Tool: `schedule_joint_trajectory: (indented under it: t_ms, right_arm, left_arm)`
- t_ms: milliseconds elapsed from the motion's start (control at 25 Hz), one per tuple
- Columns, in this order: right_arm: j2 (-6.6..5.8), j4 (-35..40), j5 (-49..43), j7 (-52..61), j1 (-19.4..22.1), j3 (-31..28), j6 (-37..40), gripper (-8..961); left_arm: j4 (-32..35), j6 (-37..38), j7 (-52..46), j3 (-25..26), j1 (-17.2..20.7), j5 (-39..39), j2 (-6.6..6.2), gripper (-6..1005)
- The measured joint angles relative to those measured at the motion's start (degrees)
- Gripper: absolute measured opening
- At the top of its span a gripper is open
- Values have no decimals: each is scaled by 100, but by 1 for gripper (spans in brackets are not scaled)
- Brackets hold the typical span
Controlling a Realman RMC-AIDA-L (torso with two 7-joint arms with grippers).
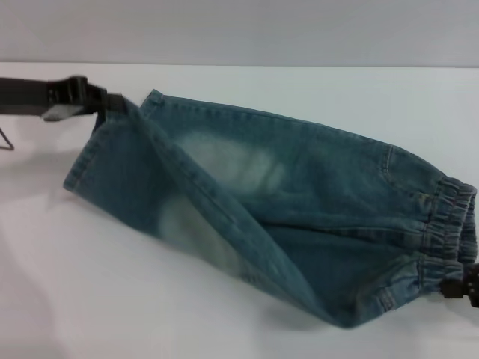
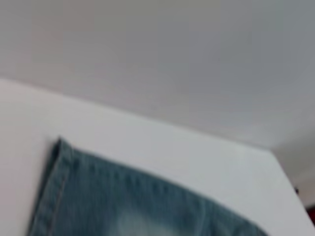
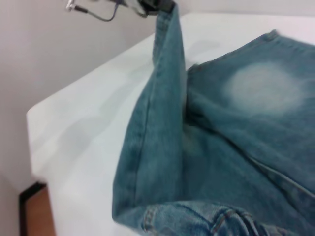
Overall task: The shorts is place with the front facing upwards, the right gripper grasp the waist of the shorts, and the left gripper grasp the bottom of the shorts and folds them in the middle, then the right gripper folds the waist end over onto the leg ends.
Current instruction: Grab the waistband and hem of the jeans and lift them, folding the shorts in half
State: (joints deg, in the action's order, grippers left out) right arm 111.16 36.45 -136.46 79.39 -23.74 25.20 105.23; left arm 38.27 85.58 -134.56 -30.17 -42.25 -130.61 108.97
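Bench (image 1: 224, 329) near side: I see open white surface in front of the shorts (image 1: 299, 202), wide at my left, narrowing toward the right. Far side also bare behind the cloth. Obstacles: the shorts span the middle diagonally, one leg lifted off the bench by the left claw (image 1: 112, 105) (arm reaches in from the left edge). Right claw (image 1: 460, 286) sits at the waist (image 1: 449, 224), blocking the right edge.

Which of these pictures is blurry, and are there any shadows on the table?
Head view: fairly sharp, with a soft shadow on the white table under the lifted shorts. Left wrist view: the blurriest, the denim hem smeared. Right wrist view: slightly soft, with faint grey shadows on the table beside the raised leg.
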Motion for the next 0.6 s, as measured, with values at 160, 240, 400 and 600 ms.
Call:
schedule_joint_trajectory:
  t_ms: [160, 240, 400, 600]
  right_arm:
    - [-31, -593, 14, -314, 218, -361, -356, 2]
    - [-30, -821, 17, -456, 292, -498, -521, 2]
    - [21, -1079, 29, -652, 390, -853, -721, 3]
    - [106, -1200, 132, -798, 480, -1101, -951, 2]
  left_arm:
    - [-24, -281, 28, 20, 26, 249, 4, 45]
    - [-23, -441, 49, 20, 60, 377, 26, 45]
    - [10, -739, 114, 11, 112, 494, 88, 46]
    - [24, -1001, 215, -23, 115, 513, 157, 47]
